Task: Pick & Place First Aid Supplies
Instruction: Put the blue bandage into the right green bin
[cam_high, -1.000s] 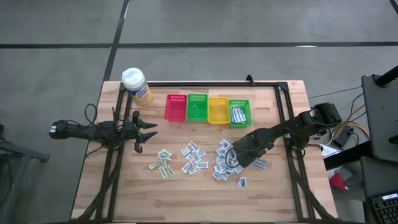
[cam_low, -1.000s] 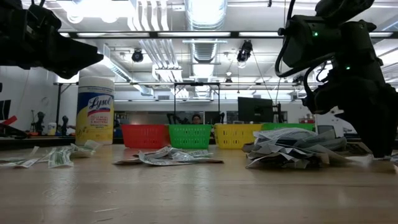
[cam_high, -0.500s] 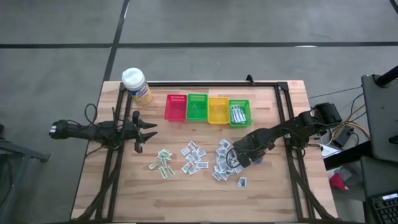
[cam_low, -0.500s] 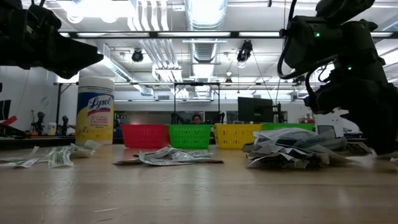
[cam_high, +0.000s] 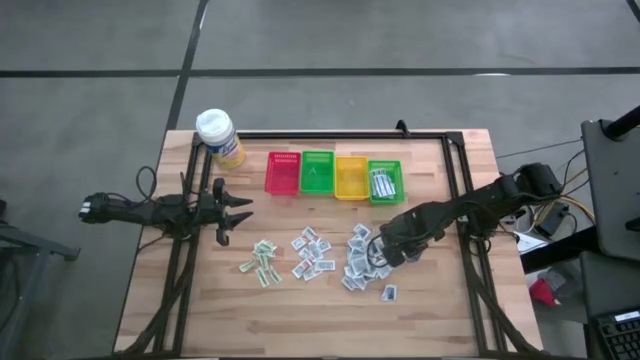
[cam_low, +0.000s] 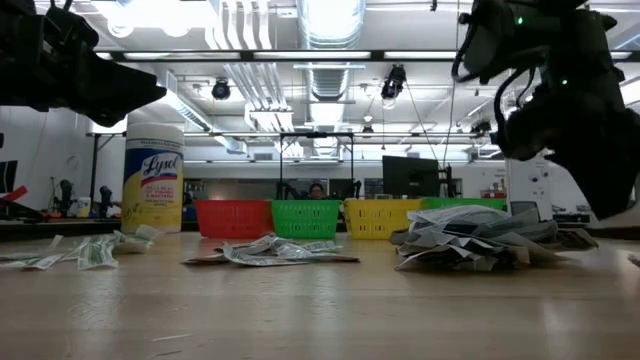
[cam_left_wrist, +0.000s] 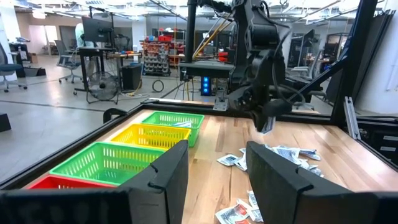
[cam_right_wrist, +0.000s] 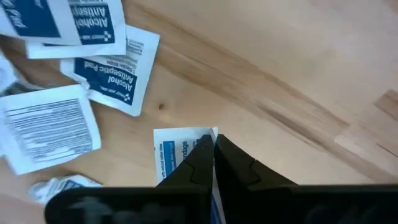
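Wooden slats form the table (cam_high: 300, 300), which stands on a grey floor, with a workshop of desks, monitors and shelving visible beyond it in the low view.

Above the right-hand part of the table, the right gripper (cam_right_wrist: 213, 149) is pinched shut on a white packet with blue print (cam_right_wrist: 176, 152); the packet's edge sits clamped between the two dark fingertips (cam_right_wrist: 199, 155). In the left wrist view the same packet hangs below that gripper, lifted clear of the wood. Just beneath and beside it lies the right-hand heap of first aid supplies (cam_high: 362, 262), with loose packets marked as alcohol antiseptic pads (cam_right_wrist: 118, 78) lying flat on the wood near the gripper.

Two more clusters of packets spread toward the table's middle (cam_high: 312, 252) and left of middle (cam_high: 261, 262).

Along the far side of the table, four small baskets stand in a row, touching: red (cam_high: 282, 173), green (cam_high: 317, 172), yellow (cam_high: 350, 177) and a second green basket (cam_high: 384, 182), which holds several packets. A yellow wipes canister with a white lid (cam_high: 219, 137) stands at the far left corner.

The left gripper (cam_high: 240, 212) hovers over the table's left edge, well apart from the packets, its fingers spread and holding nothing.
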